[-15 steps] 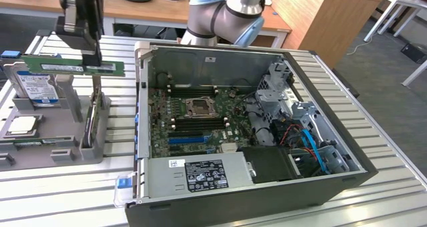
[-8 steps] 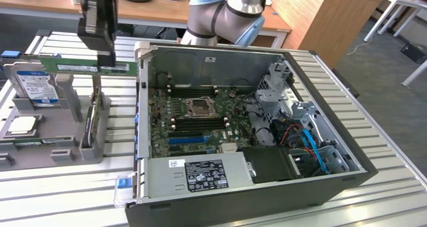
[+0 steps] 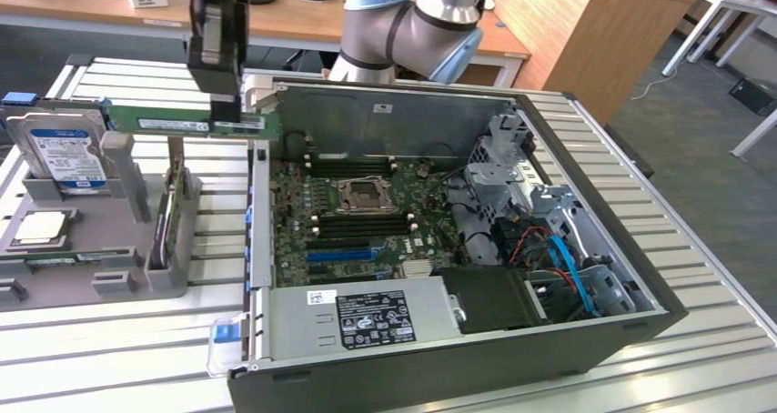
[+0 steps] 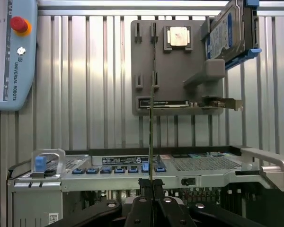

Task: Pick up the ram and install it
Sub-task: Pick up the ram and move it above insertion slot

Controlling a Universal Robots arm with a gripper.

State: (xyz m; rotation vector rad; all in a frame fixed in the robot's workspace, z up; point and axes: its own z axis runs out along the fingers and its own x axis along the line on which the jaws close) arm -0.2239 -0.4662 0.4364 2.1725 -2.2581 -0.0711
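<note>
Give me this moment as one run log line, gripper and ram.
gripper: shut on ram | ram: held level in the air, beside the open computer case | install: not yet done

Ext cam high, angled down, wrist cam close behind claw point(image 4: 151, 183), 2 views share PC case point(image 3: 401, 122)

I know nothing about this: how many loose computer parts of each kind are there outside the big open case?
Long thin green ram stick, held by the black gripper: 1
Boxy hard drive with a blue label: 1
Square metal processor chip: 1
Dark card on edge in the grey rack: 1
Second ram stick, in the grey rack: 1
Total: 5
</note>
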